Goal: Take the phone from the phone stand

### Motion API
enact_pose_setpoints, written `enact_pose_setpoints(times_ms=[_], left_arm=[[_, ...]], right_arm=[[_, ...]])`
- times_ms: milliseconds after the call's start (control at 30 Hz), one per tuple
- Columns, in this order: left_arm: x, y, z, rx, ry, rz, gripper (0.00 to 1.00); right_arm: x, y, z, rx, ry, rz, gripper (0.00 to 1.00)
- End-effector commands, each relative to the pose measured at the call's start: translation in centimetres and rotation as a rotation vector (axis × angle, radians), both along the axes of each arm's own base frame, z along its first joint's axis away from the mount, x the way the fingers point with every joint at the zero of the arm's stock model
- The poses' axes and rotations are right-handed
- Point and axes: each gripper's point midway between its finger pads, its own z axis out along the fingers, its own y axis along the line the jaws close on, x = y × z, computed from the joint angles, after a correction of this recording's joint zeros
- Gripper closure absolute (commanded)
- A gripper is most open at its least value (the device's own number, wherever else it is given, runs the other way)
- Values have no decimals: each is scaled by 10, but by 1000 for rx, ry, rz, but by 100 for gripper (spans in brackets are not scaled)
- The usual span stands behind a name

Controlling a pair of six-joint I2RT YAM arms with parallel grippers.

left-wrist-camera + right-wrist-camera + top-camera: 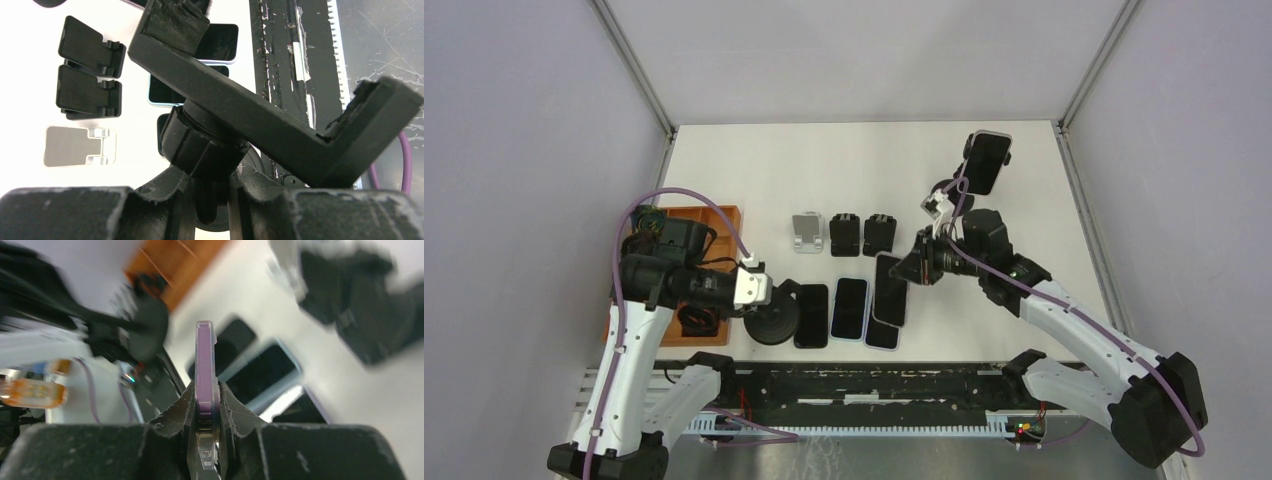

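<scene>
The right end effector (206,412) is pinched tight on the thin edge of the phone (205,365). It is a purple phone with a dark screen, held up in the air, well apart from the phone stand (774,312) and off to the stand's right and back. The left end effector (209,200) is closed narrow around the neck of the black stand and holds it up over the front of the worktop (754,160). In the left wrist view the stand's long clamp arm has nothing in it - the two end pads are bare.

So the pulling-out step looks done. The phone is free of the stand, and what is left is to put it somewhere safe.

Just to the right of the stand, three other phones (849,307) lie flat, close together. Behind the stand sit three small stands (845,234), one silver and two black. An orange tray (724,215) is on the stand's left.

The next move, I think, calls for bringing the phone down slowly onto a bare bit of worktop, away from the other phones, and tipping it flat before the fingers let go - it is gripped only by its edge, so it could slip or swing. The left side should keep the stand steady.
</scene>
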Motion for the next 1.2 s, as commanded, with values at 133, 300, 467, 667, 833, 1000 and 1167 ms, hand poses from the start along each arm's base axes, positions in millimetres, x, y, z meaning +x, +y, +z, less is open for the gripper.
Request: enact_pose_setpoints(times_ms=[133, 300, 467, 667, 833, 1000, 1167], left_arm=[[3, -10, 28, -76, -80, -39, 98], [2, -9, 30, -73, -92, -35, 98], [1, -8, 30, -69, -95, -29, 98], [2, -7, 29, -65, -95, -29, 98], [4, -9, 31, -76, -95, -31, 98], [4, -10, 34, -80, -99, -29, 98], [3, -10, 33, -86, -104, -31, 98]], right_arm=[[-16, -46, -87, -237, 121, -71, 100], [-12, -64, -123, -318, 188, -111, 100], [-5, -76, -139, -335, 219, -161, 100], [-2, -98, -158, -395, 249, -241, 99], [2, -109, -173, -412, 266, -336, 71], [13, -110, -175, -401, 268, -399, 57], [22, -112, -170, -400, 253, -431, 47]])
